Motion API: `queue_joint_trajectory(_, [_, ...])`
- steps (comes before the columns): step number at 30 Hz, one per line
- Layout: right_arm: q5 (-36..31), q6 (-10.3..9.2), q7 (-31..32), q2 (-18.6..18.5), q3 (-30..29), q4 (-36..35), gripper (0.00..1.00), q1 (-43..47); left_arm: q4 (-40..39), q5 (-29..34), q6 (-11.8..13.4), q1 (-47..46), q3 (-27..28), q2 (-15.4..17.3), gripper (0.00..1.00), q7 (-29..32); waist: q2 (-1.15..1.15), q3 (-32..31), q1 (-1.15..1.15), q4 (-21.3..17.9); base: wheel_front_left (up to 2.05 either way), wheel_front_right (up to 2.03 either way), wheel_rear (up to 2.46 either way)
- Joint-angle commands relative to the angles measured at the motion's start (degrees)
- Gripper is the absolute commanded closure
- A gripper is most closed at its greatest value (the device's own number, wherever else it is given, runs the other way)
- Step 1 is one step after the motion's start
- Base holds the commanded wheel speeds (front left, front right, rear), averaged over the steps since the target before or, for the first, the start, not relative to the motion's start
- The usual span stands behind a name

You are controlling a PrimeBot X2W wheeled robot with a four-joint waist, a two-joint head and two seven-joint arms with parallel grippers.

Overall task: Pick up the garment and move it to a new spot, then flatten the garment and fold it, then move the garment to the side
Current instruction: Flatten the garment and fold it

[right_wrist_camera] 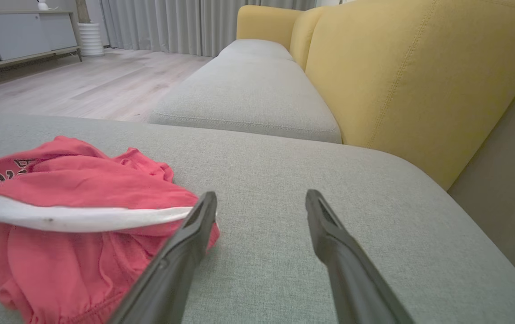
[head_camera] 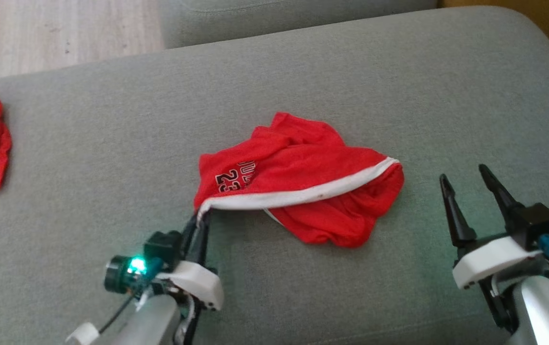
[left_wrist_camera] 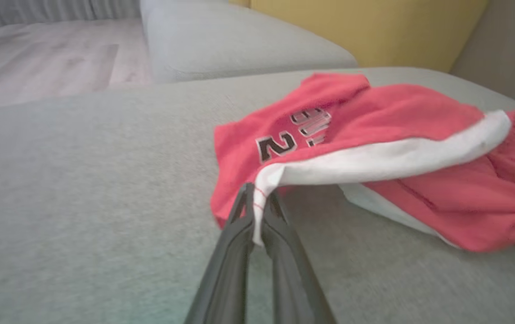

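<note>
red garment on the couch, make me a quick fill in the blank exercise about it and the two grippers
1. The left gripper is shut on the garment's ____ trim band.
2. The right gripper stands ____ beside the garment and holds nothing.
3. The number printed on the garment reads ____.
4. The garment lies on a ____ cushion.

Missing words: white; open; 23; grey
</note>
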Motion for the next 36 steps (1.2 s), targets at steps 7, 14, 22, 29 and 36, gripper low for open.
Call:
queue_joint_trajectory(7, [-1.2, 0.21, -1.23, 1.61, -1.0, -1.64, 0.0, 1.54, -6.65, -0.52, 1.74, 3.91, 4.64, 5.19, 1.0, -1.07, 0.0, -1.25, 0.0, 2.51, 0.0, 0.0, 0.0])
queue_joint_trajectory(14, [-1.43, 0.21, -1.3, 2.98, -1.14, -1.4, 0.0, 3.18, -10.54, -0.65, 2.89, 9.2, 6.57, 7.57, 0.88, -1.12, 0.0, -2.39, 0.0, 3.43, 0.0, 0.0, 0.0])
queue_joint_trajectory(22, [-1.24, 0.21, -1.33, 3.6, -1.08, -1.33, 0.0, 3.6, -11.16, 0.1, 2.18, 11.49, 6.28, 7.35, 0.0, -1.13, 0.0, -3.09, 0.0, 3.79, 0.0, 0.0, 0.0])
queue_joint_trajectory(29, [-1.33, 0.21, -1.49, 4.31, -0.97, -2.11, 0.0, 3.72, -15.28, 0.8, 3.74, 13.84, 11.07, 8.12, 0.0, -1.13, 0.0, -3.51, 0.0, 4.07, 0.0, 0.0, 0.0])
queue_joint_trajectory(36, [-1.17, 0.21, -1.88, 5.72, -0.66, -3.44, 0.0, 4.82, -22.34, 1.31, 3.76, 17.86, 15.21, 7.01, 0.0, -1.13, 0.0, -5.25, 0.0, 4.94, 0.0, 0.0, 0.0])
